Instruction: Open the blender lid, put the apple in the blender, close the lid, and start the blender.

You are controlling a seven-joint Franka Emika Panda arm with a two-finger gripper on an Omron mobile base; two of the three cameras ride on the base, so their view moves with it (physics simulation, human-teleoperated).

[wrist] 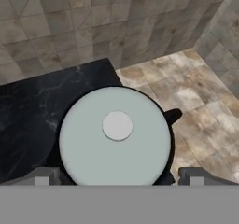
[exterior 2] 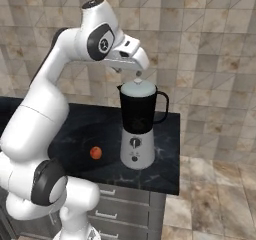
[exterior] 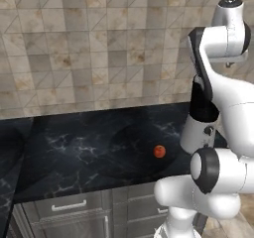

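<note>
The blender (exterior 2: 138,131) stands on the black marble counter (exterior: 74,152), near the counter's right end in the right base view, its silver-grey base showing a black dial (exterior 2: 134,142) and its dark jar carrying a handle on the side toward 3 o'clock. The blender lid (wrist: 115,135) sits on the jar, a pale grey-white disc with a small round knob (wrist: 117,125) at its middle. The gripper (wrist: 116,177) hangs directly above the lid, apart from it; in the right base view its tip sits just over the knob with a small gap showing. In the hand view the two fingertips (wrist: 43,176) rise at about 7 and 5 o'clock of the lid, one to each side of the disc's lower edge, so the jaws stand wide, spread about as broad as the lid itself, with nothing between them. The knob lies at 12 o'clock from the midpoint between the tips. The apple (exterior 2: 96,153) rests on the counter at roughly 9 o'clock from the blender's base in the right base view, near it but not touching. Behind the counter runs a tiled wall (exterior: 89,43), and tan floor tiles (exterior 2: 215,199) spread past the counter's end.
</note>
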